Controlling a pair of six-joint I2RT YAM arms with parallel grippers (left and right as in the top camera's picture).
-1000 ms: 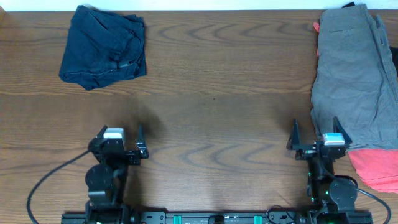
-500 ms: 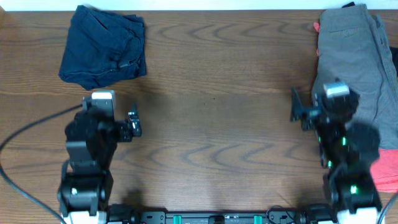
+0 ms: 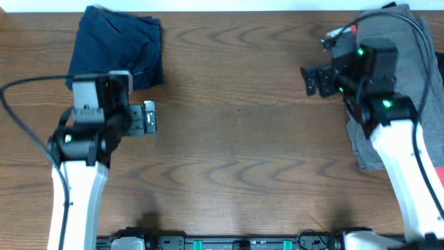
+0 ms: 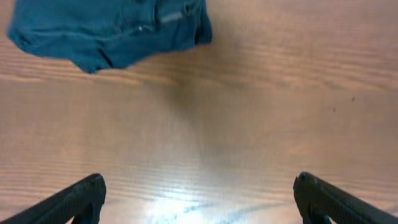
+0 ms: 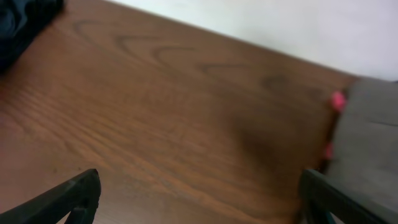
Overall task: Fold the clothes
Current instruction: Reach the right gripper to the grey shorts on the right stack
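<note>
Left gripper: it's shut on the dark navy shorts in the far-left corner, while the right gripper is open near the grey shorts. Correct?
Not quite. The left gripper is open and holds nothing: the left wrist view shows its fingers spread over the table, with the dark navy shorts lying ahead, untouched. The rest is right: the right gripper is open near the grey shorts.

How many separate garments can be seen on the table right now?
4: dark navy shorts at the far left, grey shorts at the far right, and a red and a black garment peeking from under the grey ones. Others may be hidden beneath them.
</note>
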